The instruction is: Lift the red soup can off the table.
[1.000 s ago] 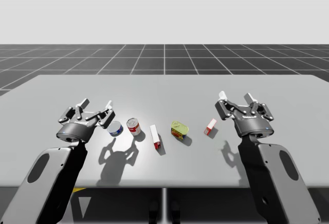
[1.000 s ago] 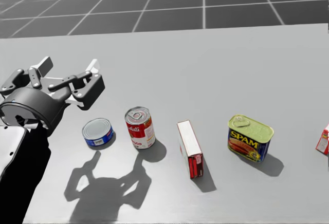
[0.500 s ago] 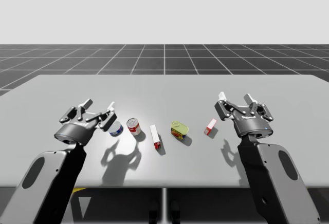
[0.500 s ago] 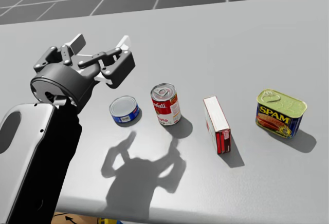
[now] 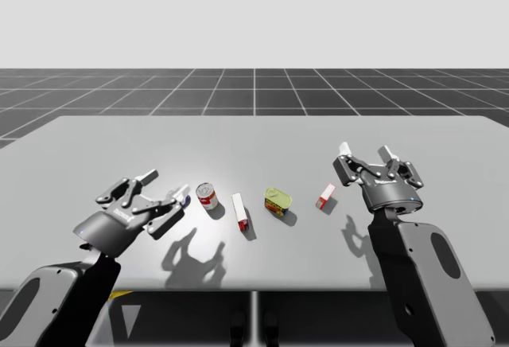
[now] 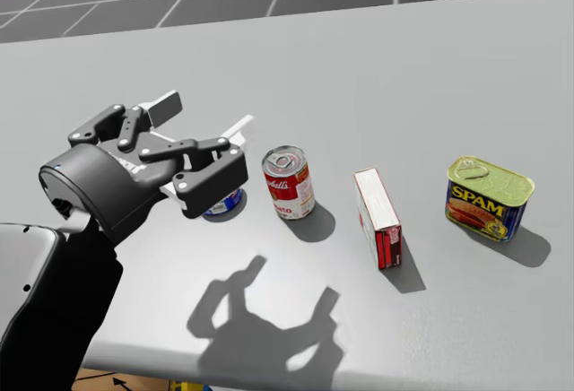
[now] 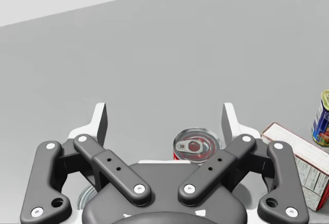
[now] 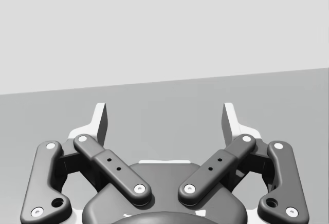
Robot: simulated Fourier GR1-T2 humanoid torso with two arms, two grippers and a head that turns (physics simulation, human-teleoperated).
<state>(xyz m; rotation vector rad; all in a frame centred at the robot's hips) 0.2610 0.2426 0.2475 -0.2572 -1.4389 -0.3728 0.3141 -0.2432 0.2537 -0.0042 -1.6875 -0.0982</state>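
The red soup can (image 6: 288, 182) stood near the left jaws
It was upright on the table (image 6: 430, 68), just ahead of those wide-apart jaws. The right jaws, also apart, were far off.

Table (image 5: 254, 136), one row running left to right: low can (image 6: 226, 203), soup can (image 5: 207, 196), tall box (image 5: 238, 211), rectangular can (image 5: 277, 200), small box (image 5: 325, 196). Left gripper (image 5: 165, 185) sits just left of the soup can and in front of the low can, hiding most of it; contact unclear. Right gripper (image 5: 364, 151) is right of the small box, apart.
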